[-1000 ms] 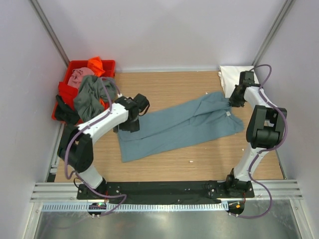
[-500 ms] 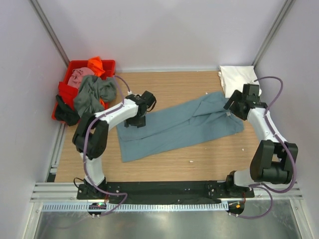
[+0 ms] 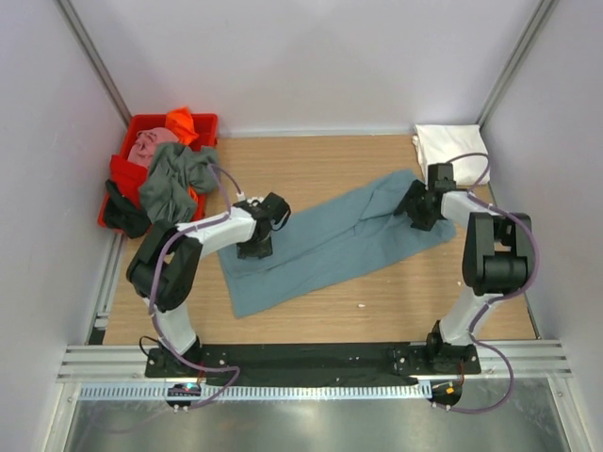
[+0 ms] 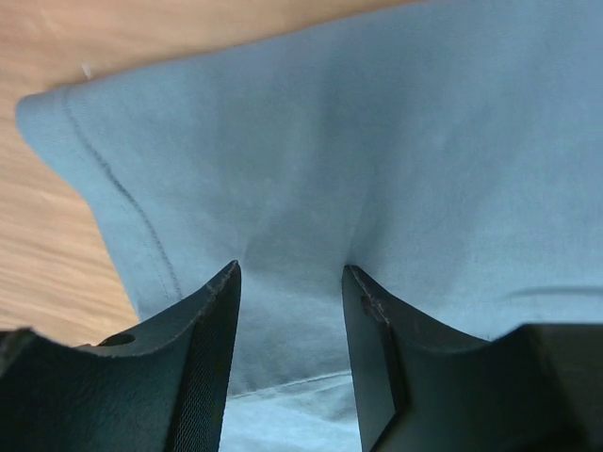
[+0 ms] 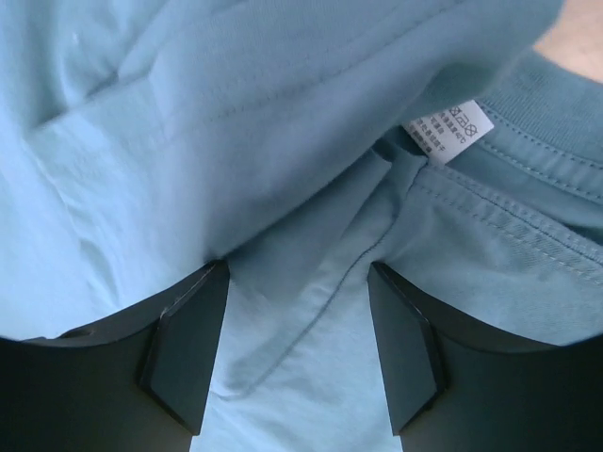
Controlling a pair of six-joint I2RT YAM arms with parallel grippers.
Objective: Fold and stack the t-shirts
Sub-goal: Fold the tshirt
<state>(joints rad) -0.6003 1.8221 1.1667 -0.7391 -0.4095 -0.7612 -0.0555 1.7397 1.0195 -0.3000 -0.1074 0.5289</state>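
Two end effectors rest on the teal shirt, and from above their wrists hide the fingertips. The wrist views show more. The left end effector has its fingers spread, with the tips down on the cloth near a stitched hem and a shallow crease running up between them. Nothing is pinched. The right end effector is also spread, straddling a folded ridge just below the white label, whose print is too small to read. Both views cut the fingers off at the bottom edge.

The teal shirt lies slantwise across the middle of the counter, wrinkled and loosely doubled. Its left end is under the left arm and its bottom hem under the right. A white shirt lies folded in the far right corner, just beyond the bottom hem.

At the far left stands a red tub. A grey-green shirt drapes over its near rim and covers most of what is inside, with a pink shirt and an orange shirt showing behind it. A black thing hangs at the tub's near side, and I cannot tell what it is.
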